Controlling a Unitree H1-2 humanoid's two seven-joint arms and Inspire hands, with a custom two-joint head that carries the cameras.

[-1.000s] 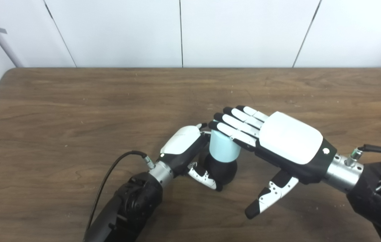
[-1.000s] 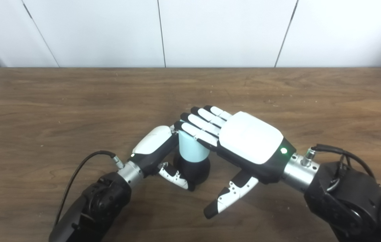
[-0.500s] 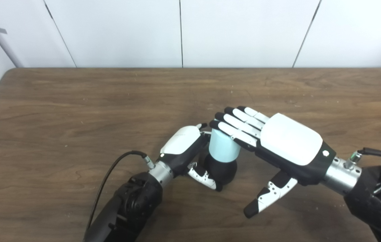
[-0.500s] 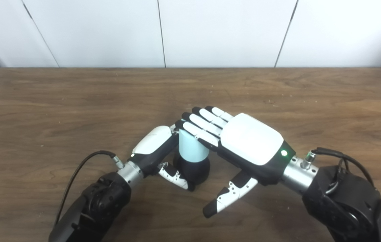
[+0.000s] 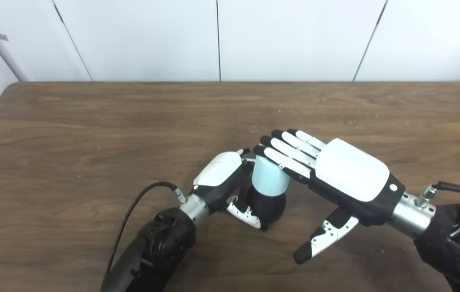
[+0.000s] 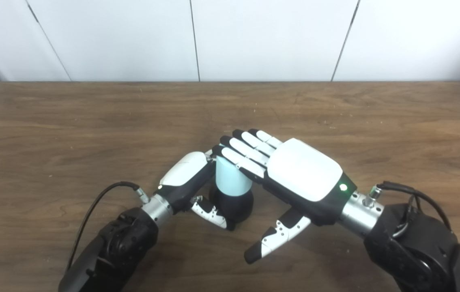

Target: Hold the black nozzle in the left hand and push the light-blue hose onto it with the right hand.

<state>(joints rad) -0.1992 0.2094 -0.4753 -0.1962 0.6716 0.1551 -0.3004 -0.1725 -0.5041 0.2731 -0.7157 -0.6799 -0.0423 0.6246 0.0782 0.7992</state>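
Both hands at nozzle | left hand point(image 5: 218, 172) grips black nozzle point(image 5: 265, 205) | hose point(image 5: 269, 178) seated (unlabelled)

Black nozzle point(image 5: 265, 207): rounded, bulb-shaped, standing on its base, left hand point(image 5: 224, 178) thumb curled across its near side. Light-blue hose point(image 5: 269, 176): short cylinder, upright, seated on nozzle top, directly under right hand point(image 5: 335, 172) flat, extended fingers point(image 5: 284, 152), which touch its top rim.

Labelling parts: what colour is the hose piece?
Light blue hose, seated on the black nozzle; clearest in left eye view.
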